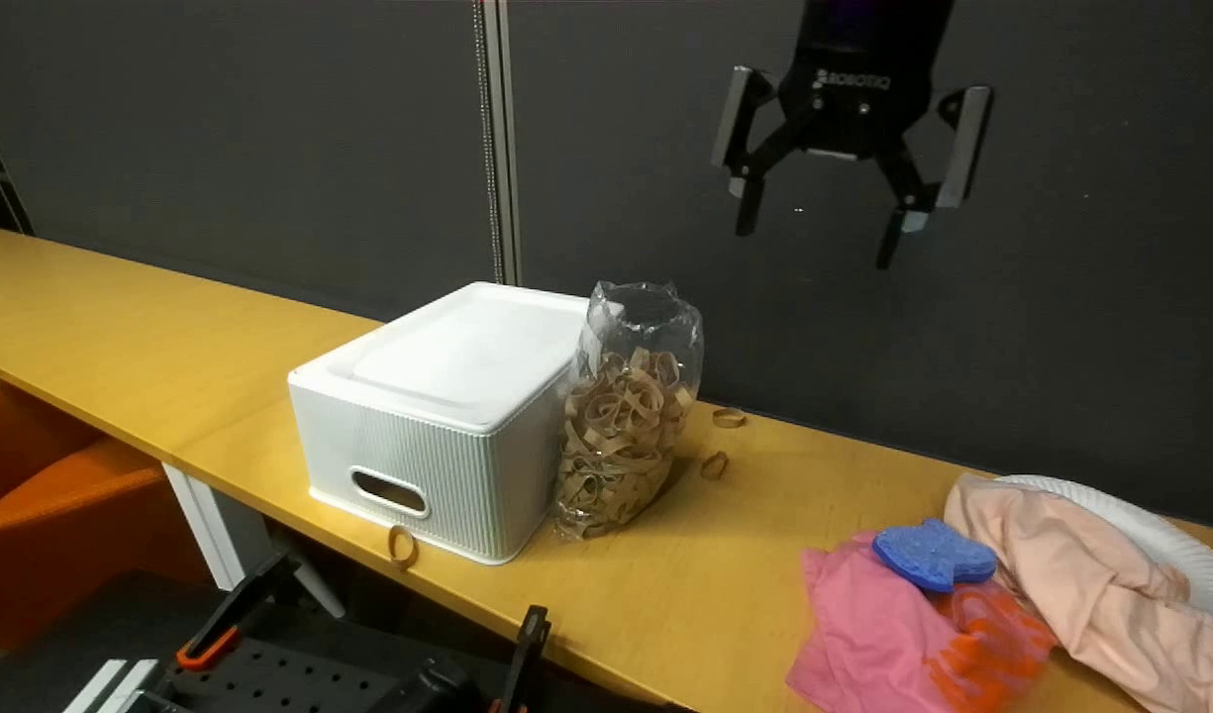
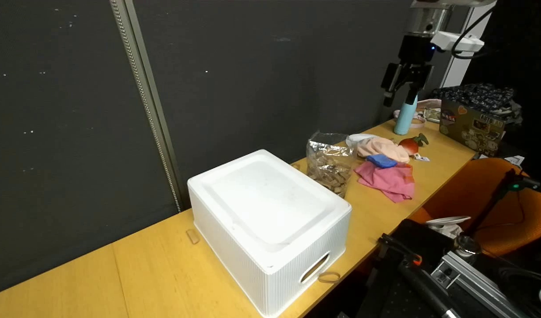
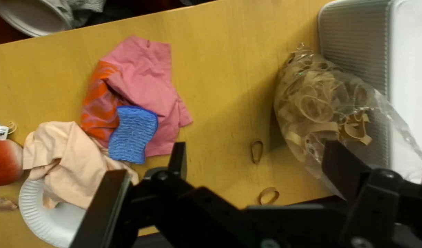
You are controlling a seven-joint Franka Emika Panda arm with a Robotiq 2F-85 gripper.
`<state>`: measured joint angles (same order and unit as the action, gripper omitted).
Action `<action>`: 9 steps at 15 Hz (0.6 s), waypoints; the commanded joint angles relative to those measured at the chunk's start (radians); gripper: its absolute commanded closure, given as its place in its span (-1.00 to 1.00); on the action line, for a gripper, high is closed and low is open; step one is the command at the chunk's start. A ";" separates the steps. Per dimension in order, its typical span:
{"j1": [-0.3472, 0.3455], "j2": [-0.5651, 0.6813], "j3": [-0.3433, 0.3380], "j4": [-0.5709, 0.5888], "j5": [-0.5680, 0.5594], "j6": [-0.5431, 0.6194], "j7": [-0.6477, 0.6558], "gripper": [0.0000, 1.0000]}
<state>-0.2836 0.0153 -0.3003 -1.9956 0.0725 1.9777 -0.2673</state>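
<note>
Can see the hand [image 1: 817, 238] pointed downward at the upper right of the frame in both exterior views, hanging well above the table [image 1: 735, 584] and in front of the dark partition [image 1: 626, 149]. Spread wide apart at the fingers [image 3: 178, 158], with a broad gap between; in the wrist view, set along the bottom of the frame. Below and to the left of the hand in both exterior views, find the clear plastic bag of tan rubber bands [image 1: 626, 426], standing just beside the white ribbed box [image 1: 428, 386]. In the wrist view, find that bag at the right, partly hidden behind a finger, and the blue sponge [image 3: 133, 134] left of centre on the pink cloth [image 3: 145, 79], near the other finger in the frame. For edges, trace the table edge [image 1: 220, 480] slanting from middle left to bottom centre in an exterior view, and running along the foot of the partition opposite. For room, note the tall gap of air under the hand and, mid-frame in the wrist view, the stretch of table between bag and pink cloth, with two loose rubber bands [image 3: 261, 151] lying on it.
</note>
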 commanded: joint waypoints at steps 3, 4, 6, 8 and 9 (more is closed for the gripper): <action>-0.016 0.123 0.013 0.086 -0.038 0.038 -0.122 -1.00; -0.013 0.136 0.020 0.086 -0.048 0.063 -0.126 -1.00; -0.005 0.158 0.035 0.074 -0.070 0.125 -0.109 -1.00; 0.001 0.183 0.048 0.050 -0.092 0.216 -0.100 -1.00; 0.001 0.199 0.051 0.040 -0.101 0.259 -0.095 -1.00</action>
<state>-0.2825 0.1819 -0.2644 -1.9397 0.0055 2.1403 -0.3736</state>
